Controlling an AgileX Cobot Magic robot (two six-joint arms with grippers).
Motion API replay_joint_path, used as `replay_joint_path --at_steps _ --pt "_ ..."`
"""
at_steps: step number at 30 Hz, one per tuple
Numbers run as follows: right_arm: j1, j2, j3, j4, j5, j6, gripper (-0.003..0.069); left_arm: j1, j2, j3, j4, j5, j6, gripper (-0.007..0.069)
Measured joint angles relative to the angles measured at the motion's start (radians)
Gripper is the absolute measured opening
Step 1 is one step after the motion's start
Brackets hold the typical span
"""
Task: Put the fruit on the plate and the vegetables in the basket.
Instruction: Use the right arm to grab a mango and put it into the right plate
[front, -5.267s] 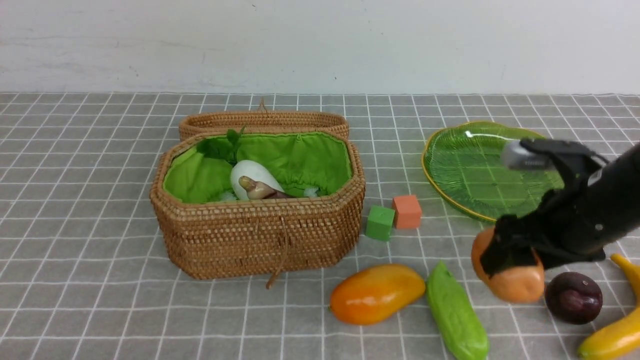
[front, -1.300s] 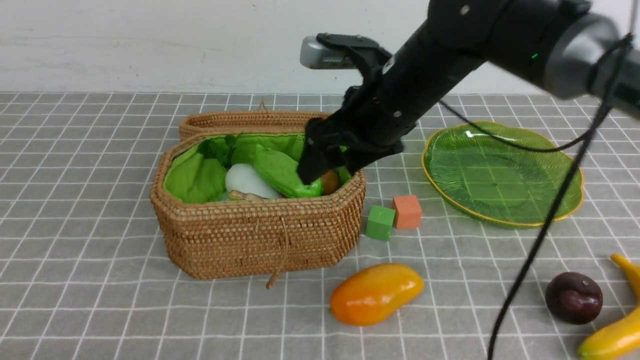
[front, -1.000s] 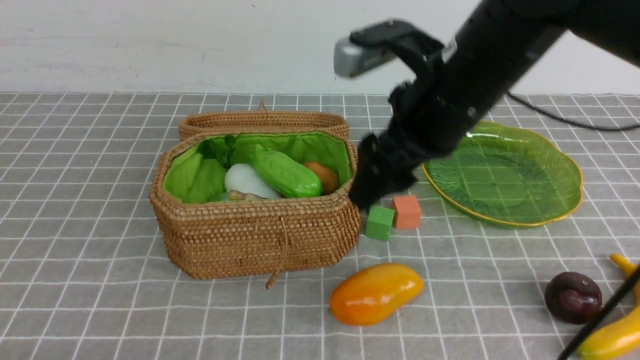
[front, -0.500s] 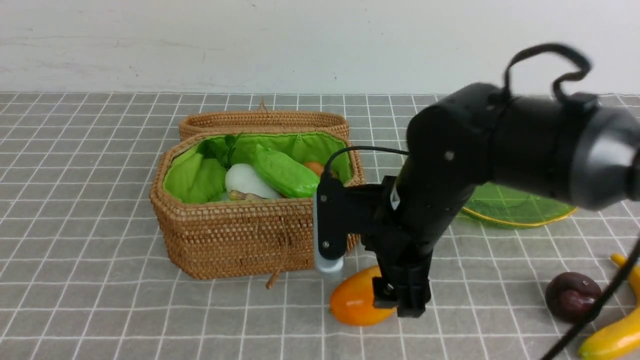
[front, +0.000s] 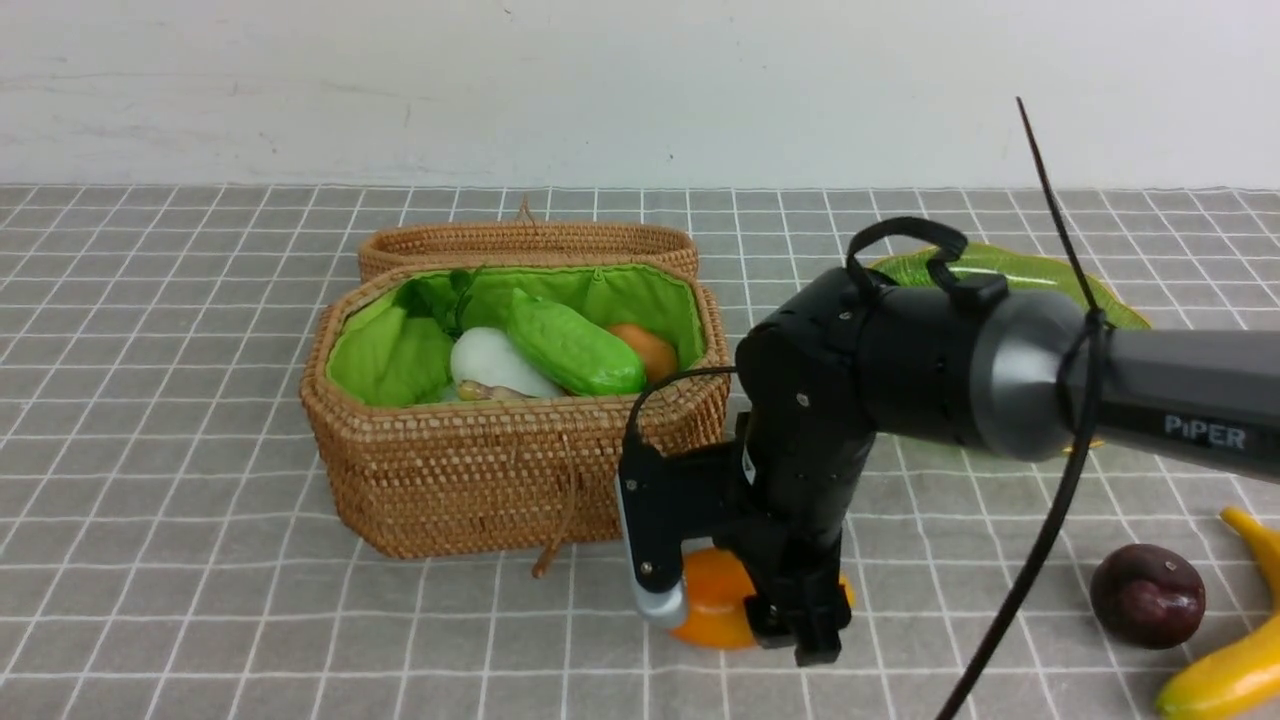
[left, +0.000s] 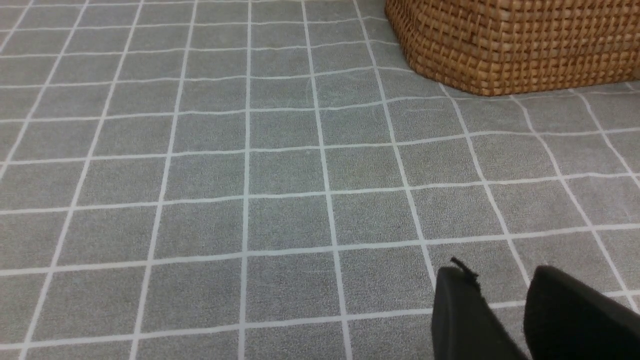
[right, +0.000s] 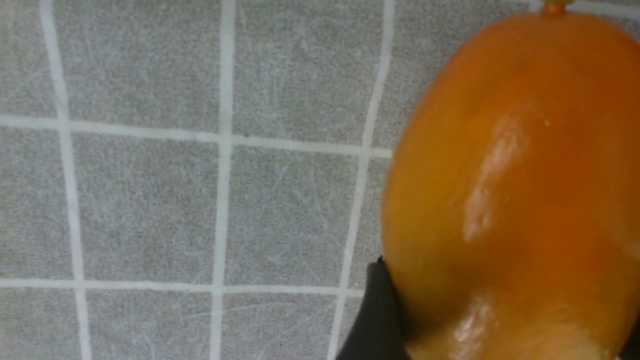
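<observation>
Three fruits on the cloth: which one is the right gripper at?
The orange-yellow mango in front of the basket: the right gripper straddles it. The round purple fruit and the banana lie apart, off to the right.

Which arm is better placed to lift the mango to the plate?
Right: the right end effector straddles the mango. The left end effector sits over the cloth near the basket.

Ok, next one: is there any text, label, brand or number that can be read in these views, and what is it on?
"PiPER": white lettering on the grey link of the right arm, in the front view.
No other text can be read. The basket, the plate and both wrist views show none.
</observation>
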Motion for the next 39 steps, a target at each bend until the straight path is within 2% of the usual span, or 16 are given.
replay_joint_path --at_steps 11,15,17,19,21,22,24,25,26,30,37,39 --pt "-0.047 -0.094 0.007 0.063 0.156 -0.004 0.0549 0.000 0.000 0.000 0.000 0.000 0.000 0.0208" --pt "-0.173 -0.178 0.007 0.077 0.181 -0.005 0.0549 0.000 0.000 0.000 0.000 0.000 0.000 0.0213" --pt "-0.262 -0.197 0.007 0.076 0.134 0.006 0.0549 0.000 0.000 0.000 0.000 0.000 0.000 0.0214" --pt "-0.311 -0.202 0.002 0.076 0.101 0.028 0.0549 0.000 0.000 0.000 0.000 0.000 0.000 0.0215" --pt "-0.435 -0.203 -0.005 0.102 -0.028 0.121 0.0549 0.000 0.000 0.000 0.000 0.000 0.000 0.0214" --pt "-0.444 -0.203 -0.005 0.107 -0.040 0.130 0.0549 0.000 0.000 0.000 0.000 0.000 0.000 0.0214" --pt "-0.561 -0.194 -0.007 0.213 -0.218 0.268 0.0549 0.000 0.000 0.000 0.000 0.000 0.000 0.0214" --pt "-0.561 -0.192 -0.007 0.213 -0.218 0.279 0.0549 0.000 0.000 0.000 0.000 0.000 0.000 0.0214" --pt "-0.613 -0.175 -0.008 0.304 -0.325 0.347 0.0549 0.000 0.000 0.000 0.000 0.000 0.000 0.0214" --pt "-0.671 -0.092 -0.045 0.462 -0.471 0.406 0.0549 0.000 0.000 0.000 0.000 0.000 0.000 0.0218" --pt "-0.672 0.088 -0.206 0.475 -0.436 0.469 0.0549 0.000 0.000 0.000 0.000 0.000 0.000 0.0222" --pt "-0.672 0.152 -0.261 0.452 -0.409 0.549 0.0549 0.000 0.000 0.000 0.000 0.000 0.000 0.0226"
